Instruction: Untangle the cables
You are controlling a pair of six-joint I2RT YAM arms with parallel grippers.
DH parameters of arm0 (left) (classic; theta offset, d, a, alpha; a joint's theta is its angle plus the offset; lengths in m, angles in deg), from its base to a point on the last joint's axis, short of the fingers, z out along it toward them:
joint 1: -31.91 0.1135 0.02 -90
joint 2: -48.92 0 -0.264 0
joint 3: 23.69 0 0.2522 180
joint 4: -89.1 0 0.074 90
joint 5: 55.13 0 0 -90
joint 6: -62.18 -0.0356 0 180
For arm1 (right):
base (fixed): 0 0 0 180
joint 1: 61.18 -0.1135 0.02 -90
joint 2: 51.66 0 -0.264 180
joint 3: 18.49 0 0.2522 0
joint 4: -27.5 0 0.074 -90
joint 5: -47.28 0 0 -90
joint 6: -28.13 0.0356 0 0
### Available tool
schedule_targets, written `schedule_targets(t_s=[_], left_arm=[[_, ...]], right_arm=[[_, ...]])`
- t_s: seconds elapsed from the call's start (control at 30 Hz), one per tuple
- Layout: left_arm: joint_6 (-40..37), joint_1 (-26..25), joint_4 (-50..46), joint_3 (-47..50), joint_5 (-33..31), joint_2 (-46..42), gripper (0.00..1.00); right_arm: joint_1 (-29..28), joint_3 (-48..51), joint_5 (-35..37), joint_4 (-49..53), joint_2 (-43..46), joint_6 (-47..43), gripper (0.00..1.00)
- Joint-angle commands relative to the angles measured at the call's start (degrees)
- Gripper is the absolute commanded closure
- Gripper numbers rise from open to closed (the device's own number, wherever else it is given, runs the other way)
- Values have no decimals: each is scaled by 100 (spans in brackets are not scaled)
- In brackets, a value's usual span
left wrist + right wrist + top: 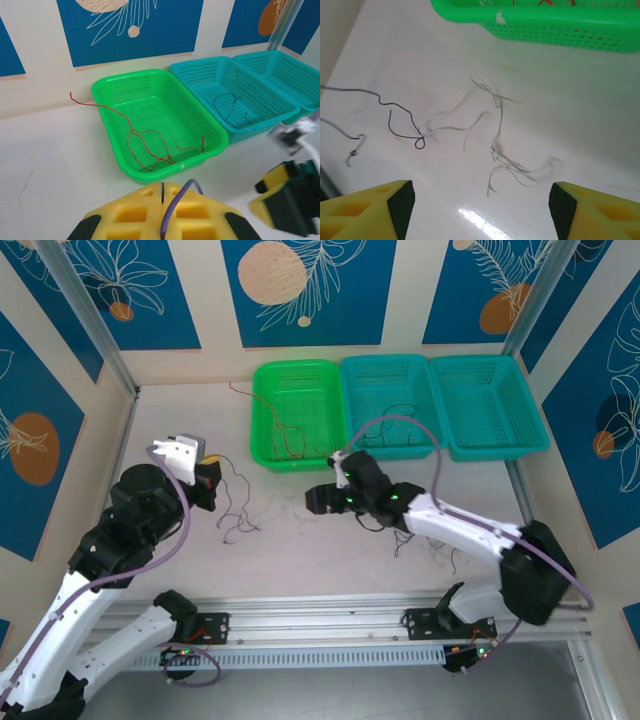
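The right gripper [481, 197] hung spread wide over the whitish cables [495, 145] lying loose on the table [590, 100] near the green basket [545, 30], apparently lining up a pick, while the left gripper [162, 200] was pressed together.

green basket [300, 390] | middle teal basket [390, 385] | right teal basket [485, 405] | white table [280, 560]
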Motion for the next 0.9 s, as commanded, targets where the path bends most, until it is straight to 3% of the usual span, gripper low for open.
schedule_targets(t_s=[0.0, 0.1, 0.2, 0.3, 0.43, 0.5, 0.6, 0.67, 0.7, 0.87], left_arm=[[28, 39, 46, 1, 135, -113, 100], [50, 38, 12, 9, 174, -147, 100], [68, 34, -6, 40, 191, -191, 100], [61, 38, -31, 53, 244, -202, 100], [11, 34, -98, 80, 106, -284, 100], [-78, 39, -141, 97, -39, -370, 100], [-177, 39, -342, 121, -534, -467, 100], [-181, 33, -467, 179, -1089, -550, 100], [-204, 36, -454, 249, -1301, -614, 100], [-313, 87, -121, 705, -2186, -960, 100]], right_arm=[[-328, -559, 796, 436, -694, 855, 21], [-489, -860, 1270, 157, -1332, 1472, 12], [-630, -1150, 1676, -254, -1888, 1524, 8], [-687, -1520, 2074, -318, -2478, 1549, 9], [-714, -1577, 2109, -788, -3048, 1537, 18], [-714, -1475, 2007, -1067, -3127, 1497, 35], [-694, -1297, 2013, -1042, -2936, 1428, 75], [-606, -1102, 1961, -921, -2616, 1327, 96], [-548, -1008, 1918, -801, -2438, 1316, 100], [-246, -70, 2510, -139, -795, 1447, 100]])
